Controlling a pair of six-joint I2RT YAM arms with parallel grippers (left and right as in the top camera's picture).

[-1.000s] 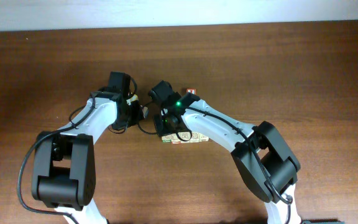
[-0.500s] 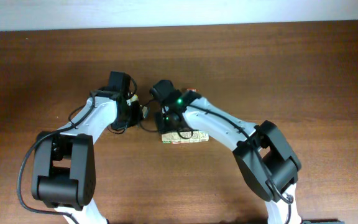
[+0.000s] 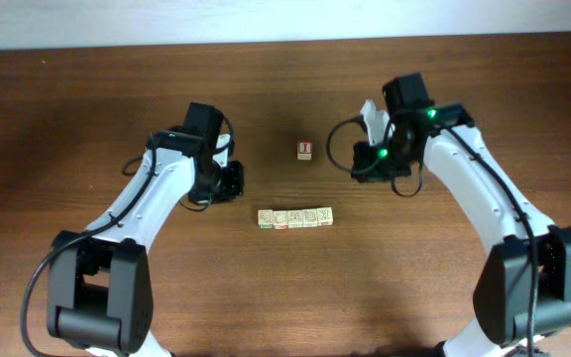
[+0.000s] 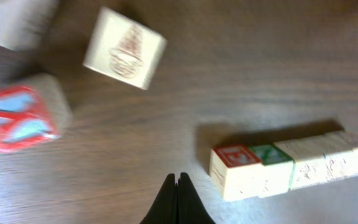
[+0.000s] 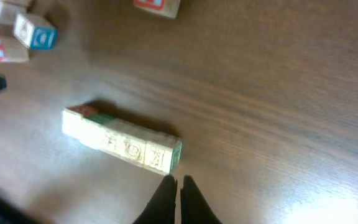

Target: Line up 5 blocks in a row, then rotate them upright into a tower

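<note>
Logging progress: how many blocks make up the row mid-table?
5, touching end to end in the row mid-table, nearer the robot than the red cube; none seems hidden.

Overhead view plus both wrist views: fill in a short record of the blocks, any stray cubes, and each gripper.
row of blocks: five, side by side and touching, in a straight line on the table
red-faced cube: alone, apart from the row, on its far side
loose cubes: at least three in the left wrist view, away from the row
left gripper: jaws shut, empty, off the row's left end
right gripper: jaws shut, empty, clear of the row
</note>
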